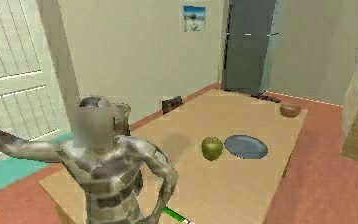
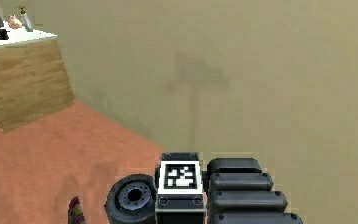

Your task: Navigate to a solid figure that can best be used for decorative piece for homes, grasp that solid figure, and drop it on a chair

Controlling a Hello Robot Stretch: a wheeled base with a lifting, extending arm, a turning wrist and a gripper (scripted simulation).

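Statue standing at the near left end of the desk, with the end effector lying low by the arm side view's bottom edge

At the forward view's left a white door is showing behind the statue, a mottled grey-brown human figure that is standing upright with one arm reaching out; farther right a small picture is hanging on the beige wall, a green round fruit is lying just beside a blue-grey plate near the desk's middle, a grey door is standing beyond, and a brown bowl is sitting at the far right corner. In the arm side view a wooden cabinet is standing at upper left, well apart from the end effector, which is lying left of the marker square and the dark arm; how far open it is and whether it is holding anything cannot be told
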